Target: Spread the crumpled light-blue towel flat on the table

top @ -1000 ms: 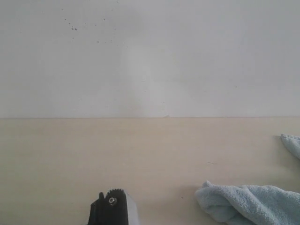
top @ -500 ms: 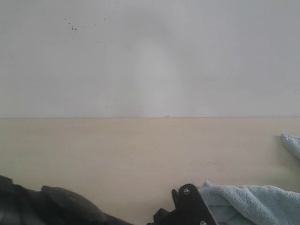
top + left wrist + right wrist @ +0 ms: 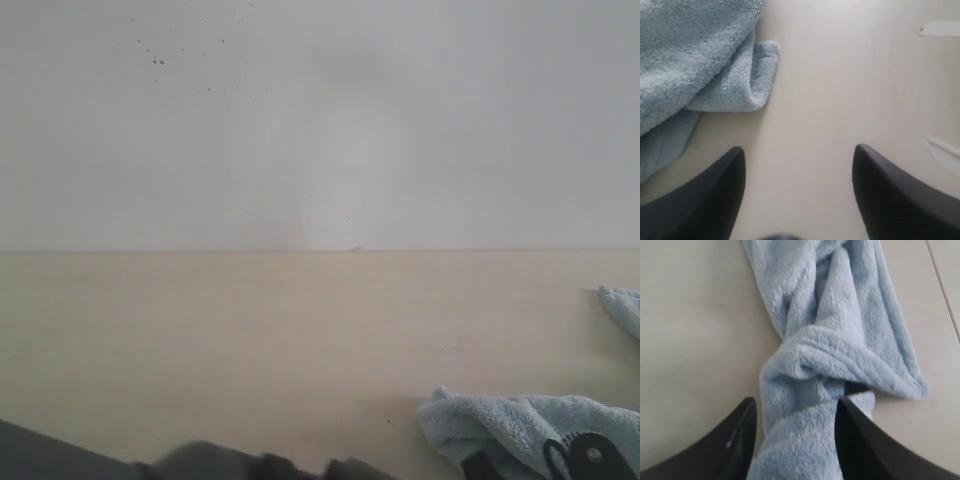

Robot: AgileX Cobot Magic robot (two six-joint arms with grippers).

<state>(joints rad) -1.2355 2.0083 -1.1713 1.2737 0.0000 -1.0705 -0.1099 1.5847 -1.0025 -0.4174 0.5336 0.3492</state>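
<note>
My left gripper [image 3: 799, 150] hangs with fingers apart and empty over bare bench [image 3: 840, 75], a folded lip of the towel [image 3: 690, 60] just beside one finger. In the last second that arm swept along the near edge toward the near right corner, where the towel lies bunched. My right gripper [image 3: 795, 401], also apart, straddles a twisted fold. Neither is yet placed to pinch and pull outward.

- The tabletop [image 3: 250, 340] lies bare across the middle and left, right back to the wall [image 3: 320, 120].
- The towel [image 3: 510, 425] is heaped at the near right.
- The left hand [image 3: 799, 149] has bare tabletop between its spread fingers.
- Bunched towel fills the gap in the right hand [image 3: 795, 401].
</note>
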